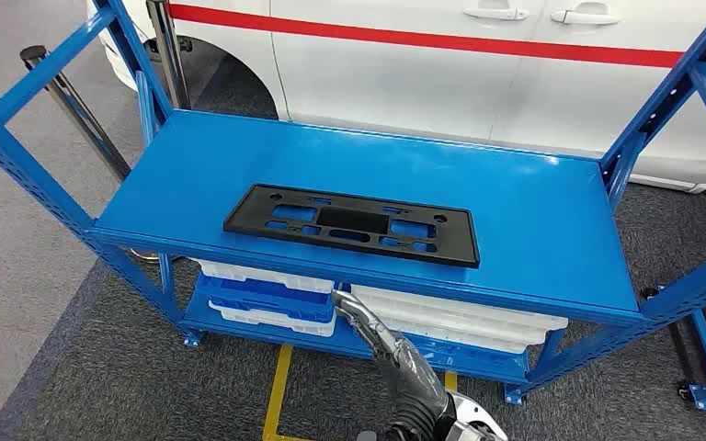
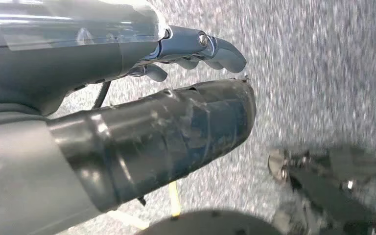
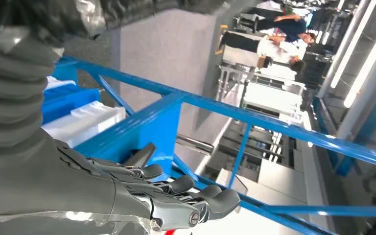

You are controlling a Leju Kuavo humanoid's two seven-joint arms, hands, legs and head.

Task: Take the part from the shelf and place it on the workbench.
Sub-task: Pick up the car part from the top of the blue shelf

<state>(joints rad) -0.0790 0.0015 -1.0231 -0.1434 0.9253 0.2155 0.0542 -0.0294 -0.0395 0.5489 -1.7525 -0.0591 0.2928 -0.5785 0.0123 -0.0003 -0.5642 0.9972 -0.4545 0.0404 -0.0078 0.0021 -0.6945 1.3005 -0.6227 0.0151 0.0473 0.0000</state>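
Left hand [image 2: 196,54]: over grey floor, fingers loosely curled, holding nothing. Black part [image 1: 353,223]: flat mid-shelf [image 1: 552,220], bare blue margin all round. Right hand [image 1: 360,317]: below front edge, fingers apart, empty. White trays [image 1: 460,322] beneath; white car [image 1: 441,64] behind.

- I stand in a workshop or exhibition hall: blue steel shelf [image 1: 552,220] ahead, white car [image 1: 441,64] at twelve o'clock.
- Grey carpet floor [image 1: 46,276], yellow line [image 1: 278,386].

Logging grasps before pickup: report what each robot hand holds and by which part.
Nothing is held. The flat black plastic plate lies untouched on the blue shelf; left robot hand and right robot hand are empty.
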